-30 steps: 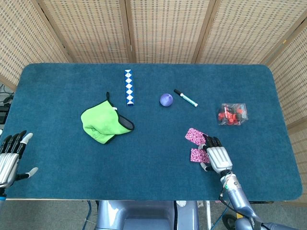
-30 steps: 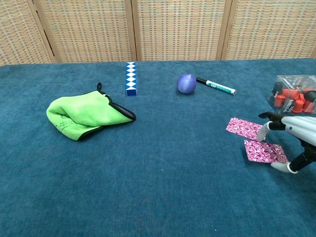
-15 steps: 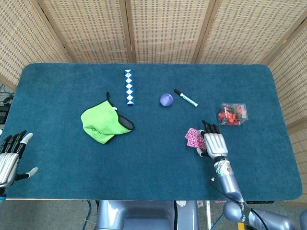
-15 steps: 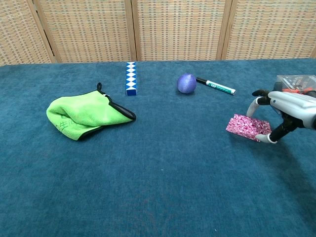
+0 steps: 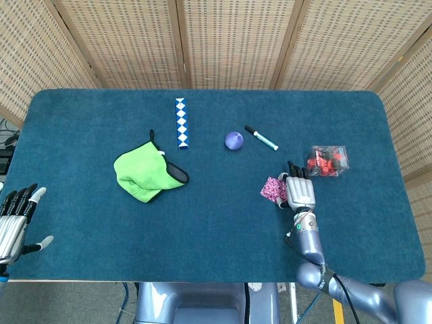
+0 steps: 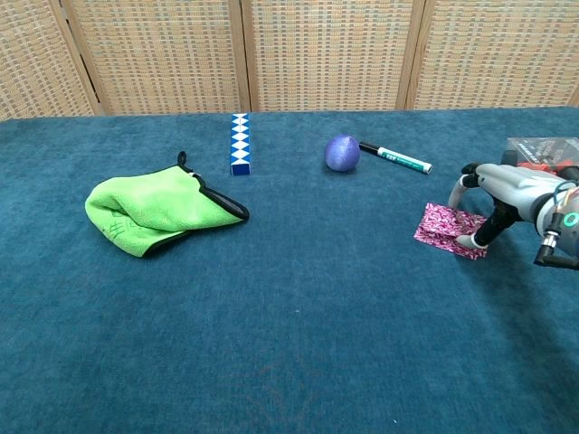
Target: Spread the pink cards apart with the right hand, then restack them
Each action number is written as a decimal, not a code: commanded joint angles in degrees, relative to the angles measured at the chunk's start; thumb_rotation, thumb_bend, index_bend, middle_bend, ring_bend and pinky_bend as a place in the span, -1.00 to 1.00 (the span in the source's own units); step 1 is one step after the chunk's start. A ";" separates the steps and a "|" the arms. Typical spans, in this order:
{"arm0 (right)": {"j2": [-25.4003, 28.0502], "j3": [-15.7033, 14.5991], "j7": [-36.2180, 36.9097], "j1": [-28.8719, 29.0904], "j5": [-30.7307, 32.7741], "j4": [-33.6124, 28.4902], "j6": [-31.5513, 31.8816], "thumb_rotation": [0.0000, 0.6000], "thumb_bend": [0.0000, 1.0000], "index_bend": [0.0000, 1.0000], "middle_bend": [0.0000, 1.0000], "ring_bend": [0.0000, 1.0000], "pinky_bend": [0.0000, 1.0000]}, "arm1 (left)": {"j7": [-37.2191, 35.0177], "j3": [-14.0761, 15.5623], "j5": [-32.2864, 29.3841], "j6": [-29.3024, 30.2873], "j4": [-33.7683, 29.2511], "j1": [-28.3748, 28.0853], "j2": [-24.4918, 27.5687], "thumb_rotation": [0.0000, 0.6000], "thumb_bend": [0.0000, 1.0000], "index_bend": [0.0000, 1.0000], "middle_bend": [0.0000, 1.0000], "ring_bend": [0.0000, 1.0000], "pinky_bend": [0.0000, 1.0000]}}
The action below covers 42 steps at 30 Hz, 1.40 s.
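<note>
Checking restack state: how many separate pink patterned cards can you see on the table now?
1 visible pile: the pink patterned cards lie stacked under the right hand, left of the clear box of red pieces. How many cards are in it cannot be told.

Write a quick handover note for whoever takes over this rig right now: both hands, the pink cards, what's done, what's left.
Right hand: arched over the pink cards, fingertips on their right end; no clear grip.
Left hand: open at the table's near left edge, holding nothing.
Cards: one pile again, near the box of red pieces.
Done: stacking; a second ago they lay as two, now gathered.
Left: check the pile is square, then lift the right hand clear.
</note>
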 commanded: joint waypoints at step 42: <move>0.74 -1.68 0.40 0.77 1.85 -1.24 0.70 1.00 -0.53 -0.36 -1.00 -1.00 -0.99 | -0.21 0.06 0.08 -0.04 -0.08 -0.03 0.11 1.00 -0.91 -1.00 -1.00 -1.00 -1.00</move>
